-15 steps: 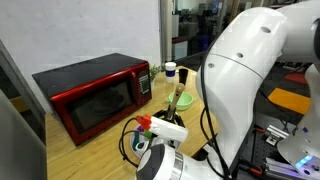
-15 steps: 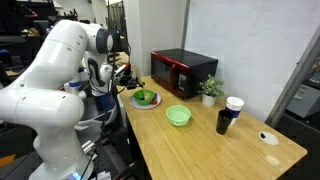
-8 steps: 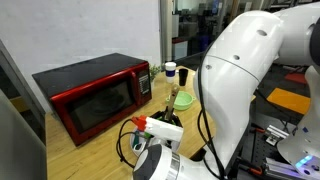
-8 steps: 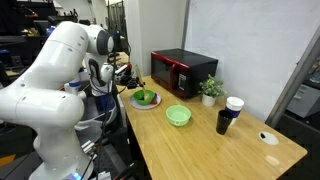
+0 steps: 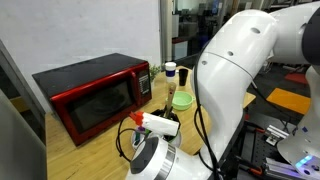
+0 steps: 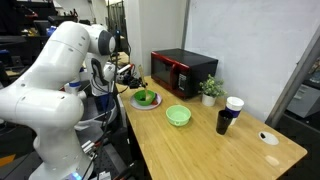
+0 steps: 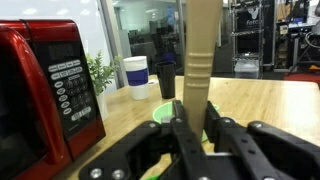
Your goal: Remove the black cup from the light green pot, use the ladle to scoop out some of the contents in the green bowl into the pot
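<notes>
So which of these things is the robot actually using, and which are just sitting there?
Part of the job:
ladle, held in the gripper
green bowl
light green pot
black cup

Just lying about:
red microwave
potted plant
white cup
white plate under the bowl

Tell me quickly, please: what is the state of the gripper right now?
The gripper is closed, holding the ladle by its handle.

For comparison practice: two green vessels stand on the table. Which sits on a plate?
The darker green bowl: it rests on the white plate, while the pale green pot stands directly on the table.
</notes>
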Robot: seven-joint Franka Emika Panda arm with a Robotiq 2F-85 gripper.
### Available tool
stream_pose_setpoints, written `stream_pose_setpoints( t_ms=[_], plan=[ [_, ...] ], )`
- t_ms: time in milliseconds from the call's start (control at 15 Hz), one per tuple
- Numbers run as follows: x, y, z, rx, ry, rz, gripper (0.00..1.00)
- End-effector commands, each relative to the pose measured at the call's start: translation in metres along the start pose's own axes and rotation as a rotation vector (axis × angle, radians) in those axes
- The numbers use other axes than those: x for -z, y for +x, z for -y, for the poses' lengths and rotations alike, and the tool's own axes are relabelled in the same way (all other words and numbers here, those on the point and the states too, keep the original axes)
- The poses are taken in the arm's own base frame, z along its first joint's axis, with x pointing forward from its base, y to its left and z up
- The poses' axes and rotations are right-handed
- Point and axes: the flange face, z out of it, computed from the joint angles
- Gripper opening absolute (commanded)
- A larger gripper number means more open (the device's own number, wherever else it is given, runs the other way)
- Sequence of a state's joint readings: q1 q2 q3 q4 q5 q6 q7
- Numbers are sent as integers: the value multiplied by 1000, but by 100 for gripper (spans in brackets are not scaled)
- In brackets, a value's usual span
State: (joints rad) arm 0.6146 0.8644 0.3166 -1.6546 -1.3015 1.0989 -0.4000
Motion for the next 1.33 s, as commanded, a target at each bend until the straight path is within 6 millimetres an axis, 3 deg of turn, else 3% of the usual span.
stream_pose_setpoints(
  t_ms=[0, 467, 933, 1267],
  plan=[
    [-6, 3, -6, 16, 29, -36, 6],
    [1, 9, -8, 19, 25, -49, 6],
    [12, 4, -14, -4, 0, -132, 6],
    [7, -3, -17, -34, -5, -194, 6]
  ],
)
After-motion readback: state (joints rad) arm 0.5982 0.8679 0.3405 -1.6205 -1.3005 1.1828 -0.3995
